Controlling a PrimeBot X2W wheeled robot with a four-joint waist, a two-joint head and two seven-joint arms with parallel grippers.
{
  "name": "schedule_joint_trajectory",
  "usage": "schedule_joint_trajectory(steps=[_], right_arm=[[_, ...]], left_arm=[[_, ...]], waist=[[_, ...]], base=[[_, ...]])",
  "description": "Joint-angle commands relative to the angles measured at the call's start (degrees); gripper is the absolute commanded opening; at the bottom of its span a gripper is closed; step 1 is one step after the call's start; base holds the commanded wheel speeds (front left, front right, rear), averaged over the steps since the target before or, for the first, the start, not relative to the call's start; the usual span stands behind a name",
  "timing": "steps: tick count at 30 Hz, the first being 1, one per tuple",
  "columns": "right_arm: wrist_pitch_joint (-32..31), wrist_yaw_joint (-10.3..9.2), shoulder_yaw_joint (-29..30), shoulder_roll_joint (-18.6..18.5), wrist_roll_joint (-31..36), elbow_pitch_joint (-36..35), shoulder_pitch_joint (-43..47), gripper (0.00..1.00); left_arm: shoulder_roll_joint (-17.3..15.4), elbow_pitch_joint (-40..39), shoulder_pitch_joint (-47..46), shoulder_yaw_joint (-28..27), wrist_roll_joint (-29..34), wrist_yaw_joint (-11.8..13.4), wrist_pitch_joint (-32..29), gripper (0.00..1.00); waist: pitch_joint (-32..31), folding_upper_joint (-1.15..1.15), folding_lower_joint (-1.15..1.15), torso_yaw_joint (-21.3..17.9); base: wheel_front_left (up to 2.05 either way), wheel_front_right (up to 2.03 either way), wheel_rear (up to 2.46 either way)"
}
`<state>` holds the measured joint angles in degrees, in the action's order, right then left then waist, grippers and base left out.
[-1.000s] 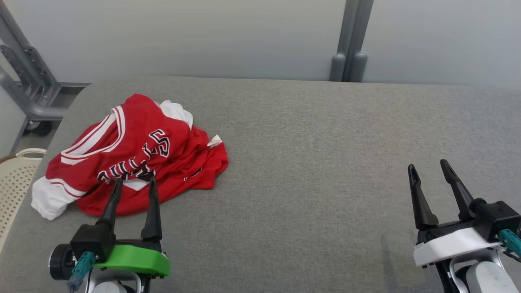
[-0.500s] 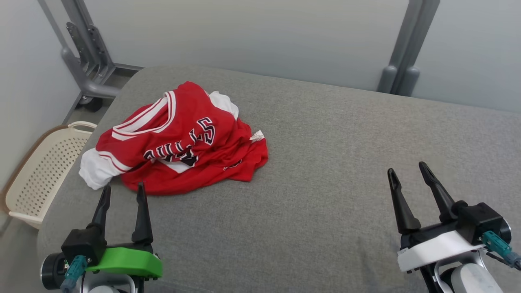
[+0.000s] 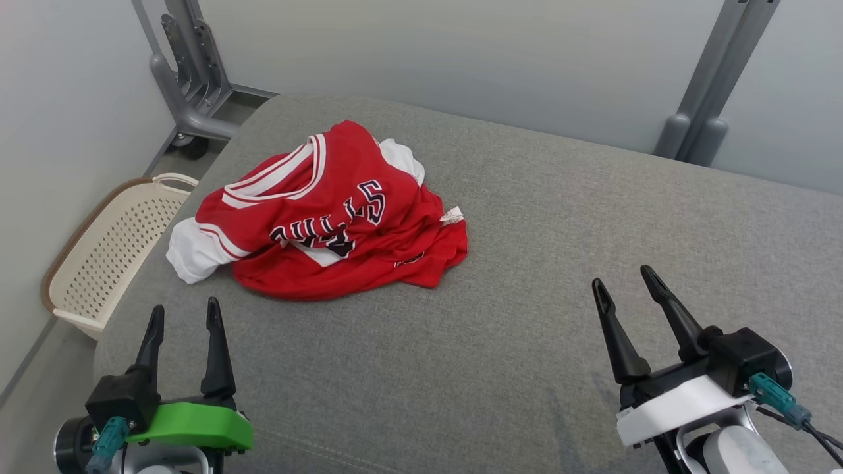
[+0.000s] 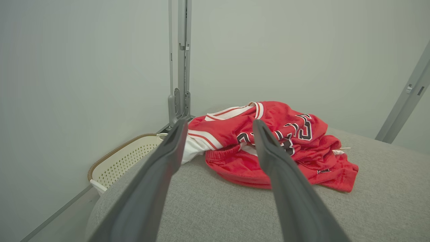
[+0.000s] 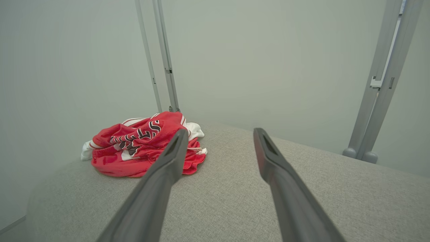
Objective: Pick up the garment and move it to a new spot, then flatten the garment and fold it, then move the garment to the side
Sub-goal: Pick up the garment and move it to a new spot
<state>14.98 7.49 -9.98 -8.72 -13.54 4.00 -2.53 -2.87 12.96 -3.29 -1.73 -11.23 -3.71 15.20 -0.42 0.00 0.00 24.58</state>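
The garment (image 3: 329,217) is a red basketball jersey with white trim and dark lettering. It lies crumpled in a heap near the far left corner of the grey padded table (image 3: 540,250). In the left wrist view the garment (image 4: 278,144) sits just beyond my fingers, and the right wrist view has the garment (image 5: 141,148) off to the left. My left gripper (image 3: 183,313) stands open a short way in front of the heap, not touching it. Far to the right, my right gripper (image 3: 624,278) is open above bare table with nothing between its fingers.
A cream perforated basket (image 3: 105,257) stands on the floor beside the table's left edge. A grey metal stand on wheels (image 3: 191,85) is behind the far left corner, and a grey post (image 3: 718,85) rises at the back right. Pale walls close in behind and to the left.
The head camera has swung left, so the whole picture has shifted right and the basket shows more fully. The left gripper's tips, over the garment's near edge before, now stand short of it.
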Motion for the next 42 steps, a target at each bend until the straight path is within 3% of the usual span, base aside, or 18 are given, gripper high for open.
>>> schedule_joint_trajectory(steps=[1, 15, 21, 29, 35, 42], right_arm=[[0.0, 0.00, -0.2, -0.2, -0.4, 0.2, -0.2, 1.00], [0.0, 0.00, -1.5, -0.7, -1.0, 0.1, -1.7, 1.00], [0.0, 0.00, -1.2, -0.6, -0.5, -0.5, -3.0, 1.00], [0.0, 0.00, -1.2, 0.7, -0.7, -1.0, -4.5, 1.00], [0.0, 0.00, -1.0, 1.2, -0.9, -1.5, -5.7, 1.00], [0.0, 0.00, -1.0, 1.6, -1.0, -1.9, -7.9, 1.00]], left_arm=[[-0.1, -0.2, 0.4, -0.2, -0.3, 0.0, 0.1, 1.00], [-0.2, 0.3, -2.0, -2.3, -1.2, -2.2, 0.1, 1.00], [-2.4, 2.8, -7.4, -2.4, -3.2, -3.3, 0.1, 1.00], [-9.3, 10.3, -19.1, -0.5, -9.0, -3.8, -8.8, 1.00], [-14.7, 14.7, -26.6, 3.9, -14.2, -3.8, -13.7, 1.00], [-20.9, 22.5, -34.8, 8.0, -26.0, -3.8, -21.1, 1.00]], waist=[[0.0, 0.00, 0.00, 0.1], [1.5, 0.00, 0.00, -2.0], [3.8, 0.00, 0.00, -4.3], [5.1, 0.00, 0.00, -8.6], [7.4, 0.00, 0.00, -11.8], [10.9, 0.00, 0.00, -16.7]], base=[[0.00, 0.00, 0.00], [0.00, 0.00, 0.00], [0.00, 0.00, 0.00], [0.00, 0.00, 0.00], [0.00, 0.00, 0.00], [0.00, 0.00, 0.00]])
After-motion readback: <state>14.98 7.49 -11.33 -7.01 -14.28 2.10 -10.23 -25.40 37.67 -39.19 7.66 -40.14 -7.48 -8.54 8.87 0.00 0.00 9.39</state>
